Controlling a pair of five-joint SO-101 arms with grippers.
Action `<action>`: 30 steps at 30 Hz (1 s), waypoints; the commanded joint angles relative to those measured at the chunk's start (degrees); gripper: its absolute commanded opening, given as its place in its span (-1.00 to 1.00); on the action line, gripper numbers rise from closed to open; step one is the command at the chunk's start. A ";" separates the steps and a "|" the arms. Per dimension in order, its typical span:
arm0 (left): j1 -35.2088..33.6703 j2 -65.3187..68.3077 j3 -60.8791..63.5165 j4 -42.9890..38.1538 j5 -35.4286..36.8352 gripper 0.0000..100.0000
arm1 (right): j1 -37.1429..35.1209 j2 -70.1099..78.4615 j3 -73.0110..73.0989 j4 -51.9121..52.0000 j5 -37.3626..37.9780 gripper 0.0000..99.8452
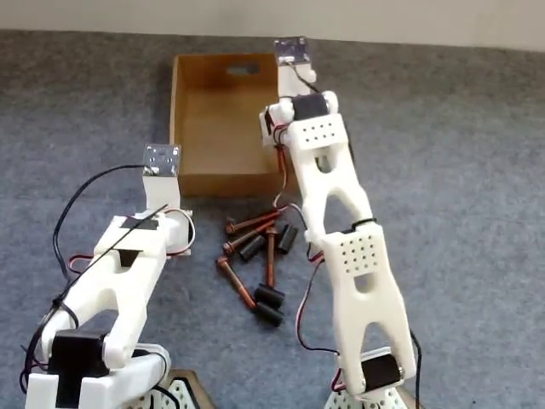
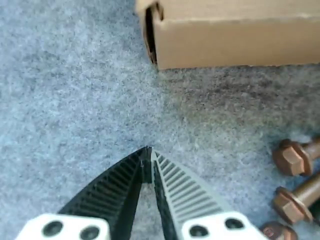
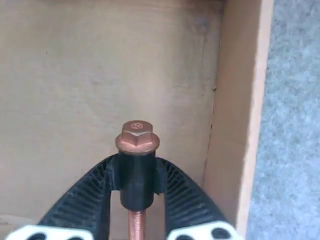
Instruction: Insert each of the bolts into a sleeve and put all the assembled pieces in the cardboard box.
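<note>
We note the right arm [image 1: 328, 170] extended toward 12 o'clock, right pincer [image 3: 136, 170] clamping a sleeve [image 3: 135, 187] with bolt [image 3: 137, 136] over the cardboard box [image 3: 240, 125]; left pincer [image 2: 150, 156] closed, empty, at the box's 7 o'clock.

**High view:** fixed, raised behind the arm bases, facing down and forward across the carpet [image 1: 460, 170]. Mid-distance, taking in both arms, box [image 1: 217, 128] and bolts [image 1: 252, 223].

**Left wrist view:** on the left arm, facing down along the left gripper [image 2: 150, 151]. Close to the carpet, with a box corner and bolts at the margins.

**Right wrist view:** on the right arm, facing down along the right gripper [image 3: 136, 162] into the box. Very close, the gripped sleeve [image 3: 136, 190] large in front.

**Shared:** box, all three views; bolts, high and left wrist views.
</note>
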 commanded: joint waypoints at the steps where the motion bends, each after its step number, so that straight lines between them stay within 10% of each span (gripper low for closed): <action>1: 0.31 -1.63 -0.22 -0.97 0.18 -0.98 | -0.31 0.31 -3.74 0.57 0.09 -0.99; 30: 0.31 -1.63 -0.22 -0.97 0.18 -0.98 | -0.40 6.20 -10.07 0.22 0.09 -0.71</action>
